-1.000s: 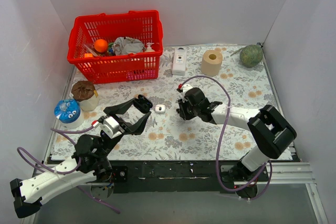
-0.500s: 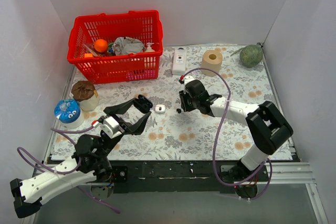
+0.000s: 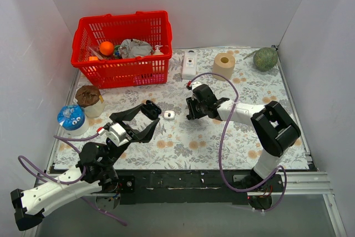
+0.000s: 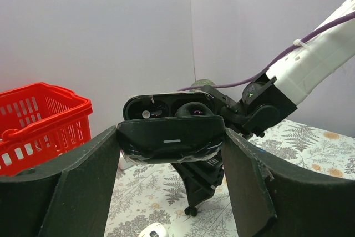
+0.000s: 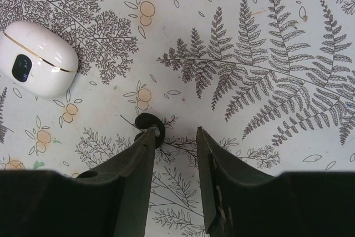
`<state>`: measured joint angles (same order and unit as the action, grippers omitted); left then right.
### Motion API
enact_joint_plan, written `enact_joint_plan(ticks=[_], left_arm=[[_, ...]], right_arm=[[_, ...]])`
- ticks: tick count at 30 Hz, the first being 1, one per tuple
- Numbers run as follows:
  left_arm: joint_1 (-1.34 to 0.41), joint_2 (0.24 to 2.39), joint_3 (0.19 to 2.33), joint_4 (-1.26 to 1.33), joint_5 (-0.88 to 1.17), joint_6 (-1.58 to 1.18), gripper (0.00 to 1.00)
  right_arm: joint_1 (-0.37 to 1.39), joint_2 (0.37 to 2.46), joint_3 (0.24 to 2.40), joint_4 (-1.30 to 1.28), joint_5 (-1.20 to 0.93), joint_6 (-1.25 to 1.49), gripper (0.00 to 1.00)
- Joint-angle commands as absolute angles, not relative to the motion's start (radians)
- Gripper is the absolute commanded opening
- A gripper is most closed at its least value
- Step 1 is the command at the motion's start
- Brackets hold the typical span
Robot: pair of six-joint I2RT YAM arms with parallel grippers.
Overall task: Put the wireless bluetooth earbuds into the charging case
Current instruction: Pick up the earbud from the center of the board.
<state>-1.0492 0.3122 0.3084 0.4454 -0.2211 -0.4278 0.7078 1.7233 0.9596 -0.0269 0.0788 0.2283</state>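
My left gripper (image 4: 171, 144) is shut on a black charging case (image 4: 172, 137), held above the table with its lid (image 4: 166, 106) open and the wells showing. From above, that gripper (image 3: 148, 119) sits left of centre. My right gripper (image 5: 175, 131) points down at the table, open, with nothing between its fingers. A tiny black earbud (image 5: 148, 121) lies on the cloth against the outer tip of its left finger; it also shows under that gripper (image 4: 194, 192) as a black earbud (image 4: 191, 211). A small white rounded pod (image 5: 36, 59) with a seam lies to the left, between the two grippers (image 3: 169, 115).
A red basket (image 3: 122, 48) of items stands at the back left. A white device (image 3: 189, 65), a paper roll (image 3: 223, 66) and a green ball (image 3: 265, 58) line the back. A brown-topped cup (image 3: 89, 99) and a blue-lidded tub (image 3: 71, 117) sit at the left edge.
My right gripper's jaws have spread apart and the arm has shifted slightly toward the back left. The black earbud now lies on the cloth beside its finger. The left arm has not moved.
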Motion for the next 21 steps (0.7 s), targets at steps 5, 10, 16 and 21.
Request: enact_joint_plan(ticks=[5, 10, 16, 21], left_arm=[[-1.051, 0.319, 0.310, 0.457, -0.212, -0.431, 0.00], [-1.051, 0.318, 0.314, 0.451, -0.210, -0.433, 0.00], [-1.051, 0.314, 0.318, 0.443, -0.213, -0.430, 0.00], [-1.052, 0.314, 0.313, 0.448, -0.213, -0.431, 0.00]], right_arm=[[0.716, 1.750, 0.989, -0.034, 0.038, 0.216, 0.45], [0.727, 1.775, 1.003, -0.040, 0.023, 0.213, 0.46], [0.732, 1.784, 1.011, -0.037, 0.012, 0.215, 0.44], [0.732, 1.784, 1.011, -0.035, 0.008, 0.213, 0.34]])
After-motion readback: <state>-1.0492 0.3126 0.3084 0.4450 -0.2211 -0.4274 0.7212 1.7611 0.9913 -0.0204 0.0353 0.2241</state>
